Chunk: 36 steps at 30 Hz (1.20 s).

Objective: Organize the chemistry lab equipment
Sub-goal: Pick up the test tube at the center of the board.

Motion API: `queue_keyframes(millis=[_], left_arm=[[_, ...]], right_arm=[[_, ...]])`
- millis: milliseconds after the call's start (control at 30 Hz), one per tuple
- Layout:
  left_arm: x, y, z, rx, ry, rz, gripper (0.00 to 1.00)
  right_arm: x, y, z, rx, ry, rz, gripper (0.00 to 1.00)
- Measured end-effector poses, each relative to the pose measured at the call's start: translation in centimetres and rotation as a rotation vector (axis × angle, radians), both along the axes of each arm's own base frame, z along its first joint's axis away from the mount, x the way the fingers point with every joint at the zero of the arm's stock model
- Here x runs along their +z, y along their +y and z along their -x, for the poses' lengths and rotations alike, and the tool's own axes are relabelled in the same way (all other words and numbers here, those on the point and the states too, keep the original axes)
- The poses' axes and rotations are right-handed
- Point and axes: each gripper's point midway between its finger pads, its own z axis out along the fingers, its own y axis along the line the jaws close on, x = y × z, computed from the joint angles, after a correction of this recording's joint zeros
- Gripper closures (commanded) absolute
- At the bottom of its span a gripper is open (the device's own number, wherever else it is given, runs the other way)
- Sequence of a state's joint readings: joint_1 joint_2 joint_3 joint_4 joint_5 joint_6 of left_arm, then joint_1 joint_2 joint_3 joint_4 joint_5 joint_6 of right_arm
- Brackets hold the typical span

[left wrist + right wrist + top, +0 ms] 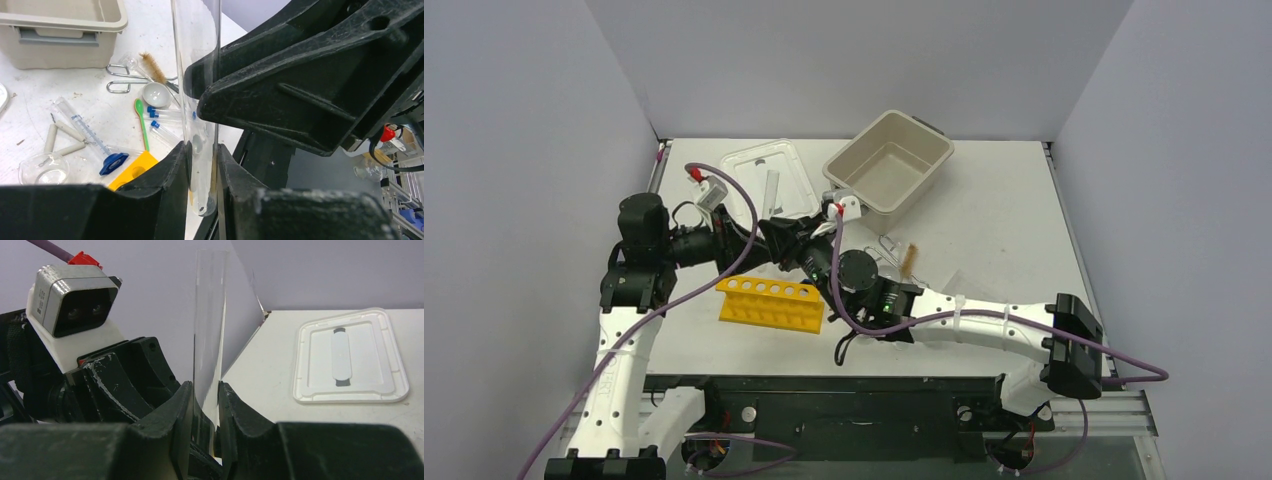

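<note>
White tabletop [1004, 230], grey walls. Test tube [200, 75] is off the surface, at frame centre in the top view where the arms meet. Left jaws and right jaws are both narrow, pinching the glass together. I'd expect it to be light, stiff, slick and brittle: grip mid-barrel, softly. Yellow rack [770, 303] lies just below.

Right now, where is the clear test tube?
Test tube: mid-table, pinched between left gripper and right gripper, just beyond the yellow rack.
</note>
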State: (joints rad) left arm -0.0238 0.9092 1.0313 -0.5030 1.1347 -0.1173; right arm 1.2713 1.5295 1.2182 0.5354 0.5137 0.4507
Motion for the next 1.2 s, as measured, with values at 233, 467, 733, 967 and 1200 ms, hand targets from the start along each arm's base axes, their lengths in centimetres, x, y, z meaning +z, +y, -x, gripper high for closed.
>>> queue_keyframes(millis=[233, 467, 733, 967, 1200], left_arm=[[-0.3, 0.4, -0.5, 0.029, -0.015, -0.013, 1.00], [-0.7, 0.7, -0.8, 0.045, -0.054, -0.046, 1.00], [-1.2, 0.9, -0.8, 0.039, -0.081, -0.072, 1.00], [-1.7, 1.0, -0.6, 0.033, -0.089, -0.093, 1.00], [-2.1, 1.1, -0.5, 0.025, -0.095, -0.109, 1.00]], right_arm=[[0.7, -0.3, -1.8, 0.032, 0.082, 0.071, 0.38], [5.1, -3.6, -6.2, 0.090, 0.134, 0.087, 0.18], [8.9, -3.2, -4.1, 0.276, 0.139, 0.151, 0.16], [4.0, -1.0, -3.8, 0.362, 0.241, 0.274, 0.20], [0.1, -0.4, -4.1, 0.363, 0.321, 0.355, 0.52]])
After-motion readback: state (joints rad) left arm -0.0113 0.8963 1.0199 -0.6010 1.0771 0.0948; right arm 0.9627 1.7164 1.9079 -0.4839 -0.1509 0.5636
